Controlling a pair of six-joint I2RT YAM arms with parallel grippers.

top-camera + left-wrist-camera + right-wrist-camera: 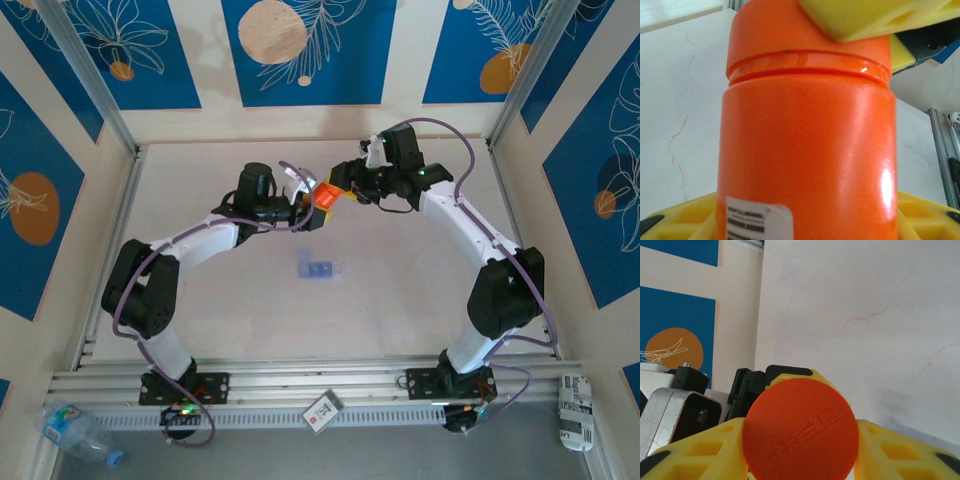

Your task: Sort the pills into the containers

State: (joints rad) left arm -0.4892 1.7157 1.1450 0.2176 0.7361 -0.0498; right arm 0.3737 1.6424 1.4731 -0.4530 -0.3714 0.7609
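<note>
Orange plastic dominates both wrist views: a single orange bottle [325, 196], held in the air over the table [420, 300] between the two arms.

The top view alone shows how it lies. Its long axis runs nearly level from the left gripper [305, 208] up and across to the right gripper [347, 190], with the capped end toward the right one.

The left wrist view adds the bottle's side. There is a white printed label [757, 221] low on the body and a groove where the cap begins. The left gripper's two yellow fingers [682, 220] are pressed to either side of the body, about half closed and holding it.

The right wrist view looks straight onto the round cap [801, 432], embossed with characters. One yellow finger [700, 450] lies against each side of it, so the right gripper has closed narrowly onto the cap.

The containers [318, 268] appear from above as one pale-blue strip lying flat on the table. It sits on the bottle's near side, toward the arm bases and well apart from the bottle, with its long axis running left to right. Its compartments are too blurred to count, and the pills are too small to make out.
</note>
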